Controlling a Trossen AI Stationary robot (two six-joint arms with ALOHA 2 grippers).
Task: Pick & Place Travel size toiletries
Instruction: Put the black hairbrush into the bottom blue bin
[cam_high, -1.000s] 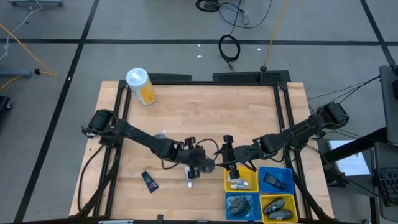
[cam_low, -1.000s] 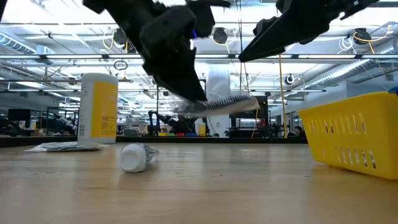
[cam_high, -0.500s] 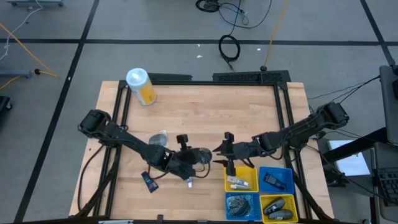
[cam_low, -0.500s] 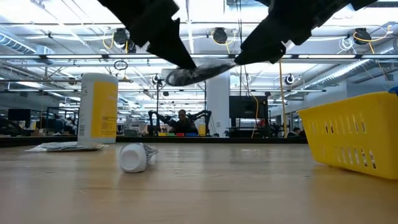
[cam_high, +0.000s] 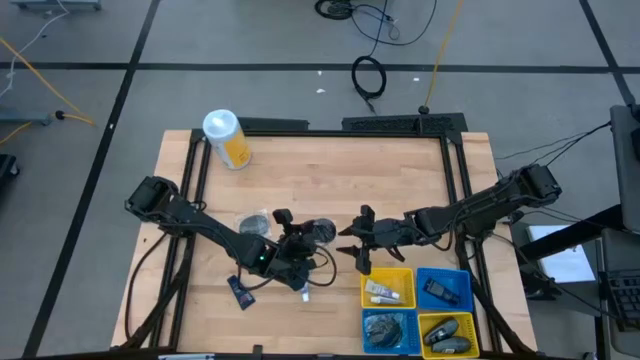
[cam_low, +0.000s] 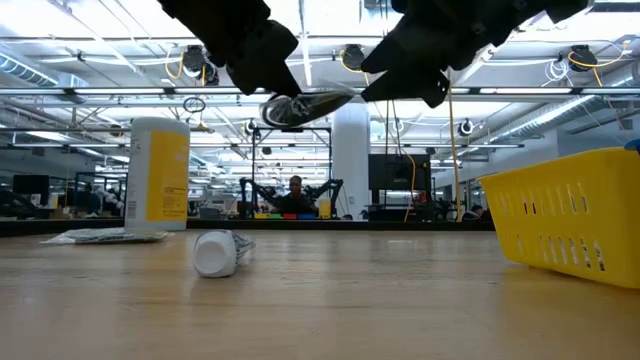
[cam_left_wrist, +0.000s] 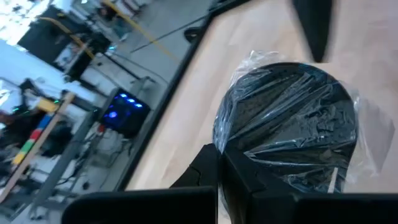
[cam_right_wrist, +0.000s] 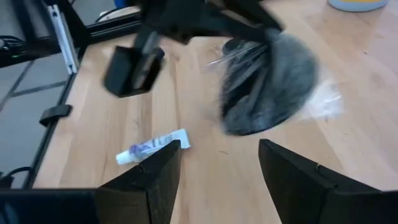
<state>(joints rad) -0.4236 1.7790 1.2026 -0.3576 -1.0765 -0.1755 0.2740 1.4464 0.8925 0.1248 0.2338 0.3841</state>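
Wood surface (cam_high: 330, 180) carries a yellow canister (cam_high: 228, 139) at the far left corner and four bins (cam_high: 417, 305) at the near right — white tubes, a blue tube, wrapped round dark brushes and dark bottles already inside. Left gripper (cam_high: 318, 236) is mid-surface, raised, jaws shut on a wrapped round black brush; right gripper (cam_high: 350, 243) faces it just beside, jaws spread, holding nothing. Loose on the surface — a white tube (cam_right_wrist: 153, 146) under the left gripper, a blue tube (cam_high: 240, 291) near the front edge.

Two slim black jointed robot arms with loose black cables (one looped near each wrist) and blunt, wedge-shaped matte black fingers (cam_right_wrist: 291, 180).
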